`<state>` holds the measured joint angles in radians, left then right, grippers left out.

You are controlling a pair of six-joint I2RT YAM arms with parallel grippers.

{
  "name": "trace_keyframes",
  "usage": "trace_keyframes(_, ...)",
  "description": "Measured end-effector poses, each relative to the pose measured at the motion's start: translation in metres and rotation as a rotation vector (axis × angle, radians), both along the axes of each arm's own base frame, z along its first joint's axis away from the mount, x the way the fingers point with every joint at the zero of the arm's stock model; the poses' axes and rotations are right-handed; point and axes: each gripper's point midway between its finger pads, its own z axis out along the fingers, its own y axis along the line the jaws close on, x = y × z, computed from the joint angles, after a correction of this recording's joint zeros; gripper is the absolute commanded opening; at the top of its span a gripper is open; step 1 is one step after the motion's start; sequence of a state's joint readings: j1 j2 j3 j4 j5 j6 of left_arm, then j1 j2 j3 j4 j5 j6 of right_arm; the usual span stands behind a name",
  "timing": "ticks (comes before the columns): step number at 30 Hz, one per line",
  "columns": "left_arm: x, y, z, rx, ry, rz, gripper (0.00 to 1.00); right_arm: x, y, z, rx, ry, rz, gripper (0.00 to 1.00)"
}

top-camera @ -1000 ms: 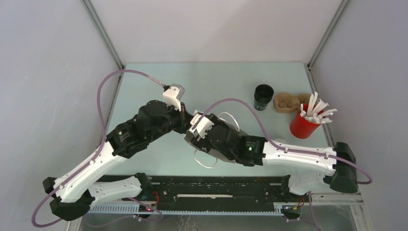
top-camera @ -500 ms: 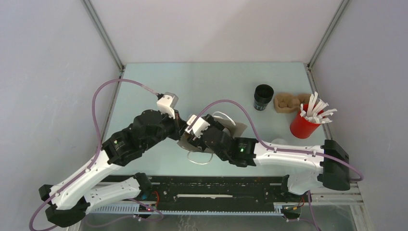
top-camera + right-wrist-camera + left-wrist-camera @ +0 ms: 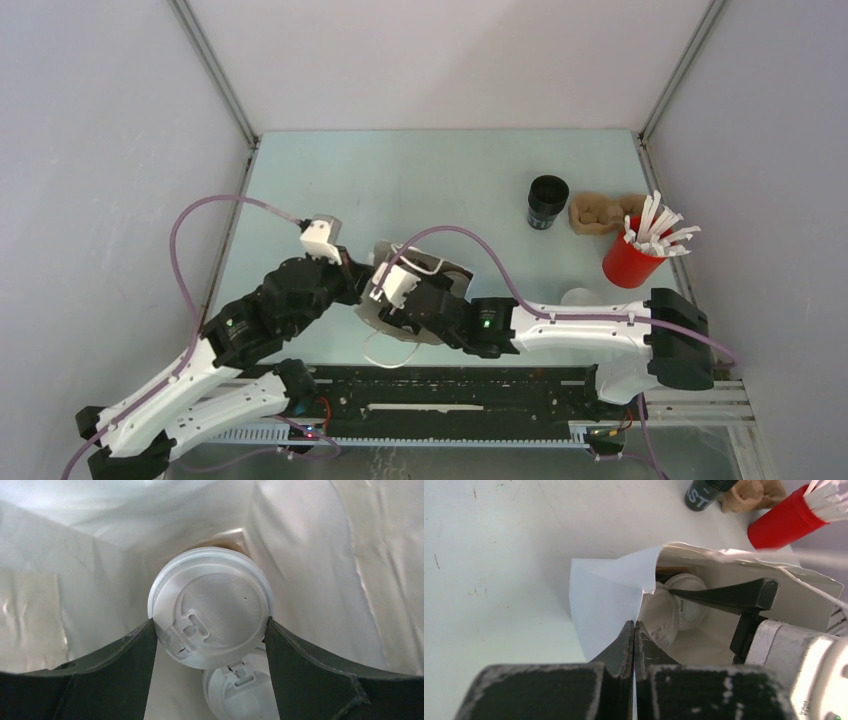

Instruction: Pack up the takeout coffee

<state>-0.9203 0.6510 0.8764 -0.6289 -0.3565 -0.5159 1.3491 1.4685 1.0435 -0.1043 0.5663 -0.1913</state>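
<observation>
A white paper bag (image 3: 604, 595) is held tilted above the table, its mouth facing my arms; in the top view the bag (image 3: 458, 282) is mid-table under both wrists. My left gripper (image 3: 634, 626) is shut on the bag's rim, holding the mouth apart. My right gripper (image 3: 211, 625) reaches inside the bag, its fingers pressed on both sides of a white-lidded coffee cup (image 3: 210, 605). A second lidded cup (image 3: 240, 692) sits just beneath it in the bag. Both lids (image 3: 674, 605) show through the mouth in the left wrist view.
A black cup (image 3: 547, 200), a brown cardboard carrier (image 3: 600, 214) and a red cup of white sticks (image 3: 635, 258) stand at the back right. A pale round object (image 3: 580, 297) lies beside the right arm. The enclosure walls rise on both sides.
Both arms have drawn back toward the near left, taking the bag with them. The grips have not changed.
</observation>
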Motion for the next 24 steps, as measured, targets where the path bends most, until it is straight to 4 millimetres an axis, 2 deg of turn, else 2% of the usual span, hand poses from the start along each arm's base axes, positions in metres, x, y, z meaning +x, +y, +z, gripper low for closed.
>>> trace_keyframes(4,-0.003,0.010,-0.003,-0.059,-0.011,0.045,0.00,-0.010,0.005,-0.007,-0.033,0.031,0.048,0.32)
trace_keyframes(9,-0.005,0.014,-0.012,-0.109,-0.007,0.070,0.00,-0.016,0.012,-0.005,-0.065,0.045,0.078,0.32)
trace_keyframes(15,-0.007,0.014,-0.018,-0.120,0.010,0.072,0.00,-0.002,0.027,0.001,-0.122,0.002,0.038,0.31)
trace_keyframes(24,-0.012,0.020,-0.016,-0.133,0.007,0.072,0.00,0.012,0.018,-0.003,-0.201,-0.066,-0.034,0.31)
